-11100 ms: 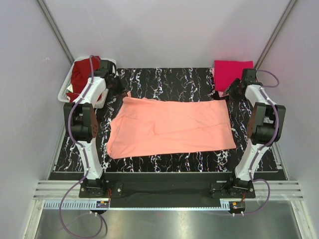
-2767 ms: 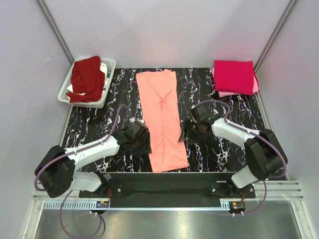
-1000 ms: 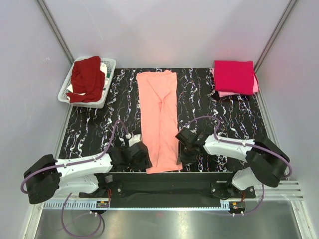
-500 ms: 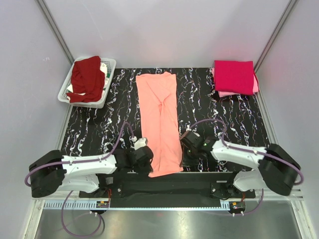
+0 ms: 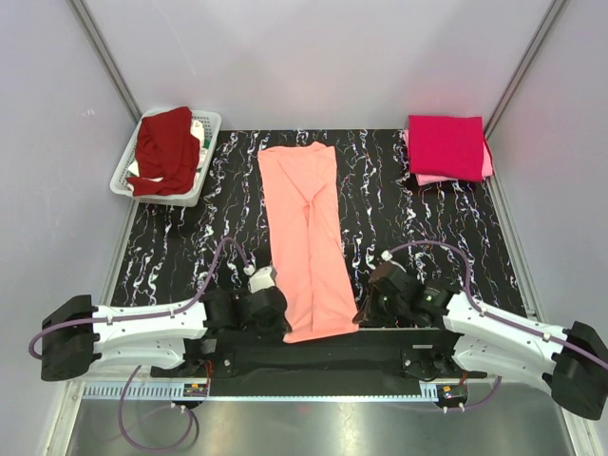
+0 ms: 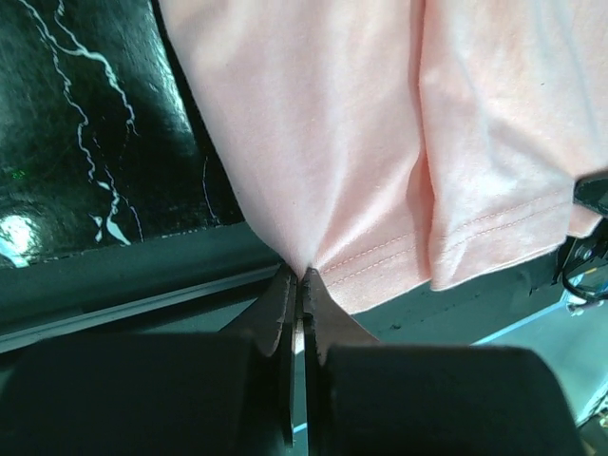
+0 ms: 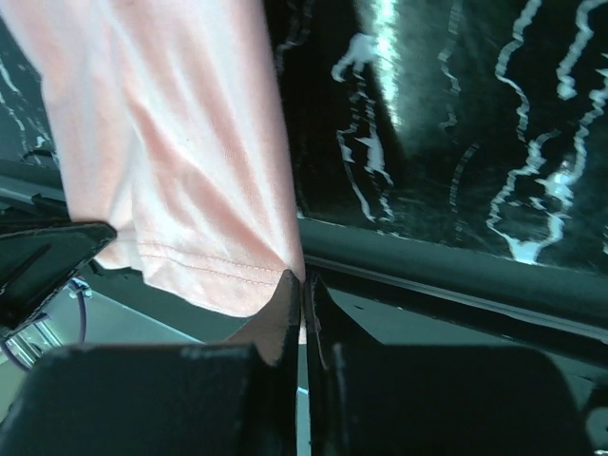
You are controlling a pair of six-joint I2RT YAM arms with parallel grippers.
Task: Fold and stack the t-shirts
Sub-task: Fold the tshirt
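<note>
The salmon-peach t-shirt (image 5: 304, 237) lies folded into a long narrow strip down the middle of the black marbled table, its hem hanging over the near edge. My left gripper (image 5: 281, 323) is shut on the hem's left corner; the left wrist view shows the cloth (image 6: 313, 142) pinched at the fingertips (image 6: 302, 275). At the hem's right corner my right gripper (image 5: 361, 315) is shut, pinching the fabric (image 7: 190, 161) at its tips (image 7: 304, 277). A crimson t-shirt (image 5: 446, 144) lies folded on a light pink one at the far right. Over the basket drapes a dark maroon t-shirt (image 5: 163, 150).
A white plastic basket (image 5: 203, 128) stands at the far left corner. The table's near edge and black frame rail (image 5: 313, 353) run just below both grippers. Grey walls enclose the table on three sides.
Both grippers have closed on the near hem corners of the salmon-peach shirt and drawn back toward the near edge. The hem now overhangs the table edge.
</note>
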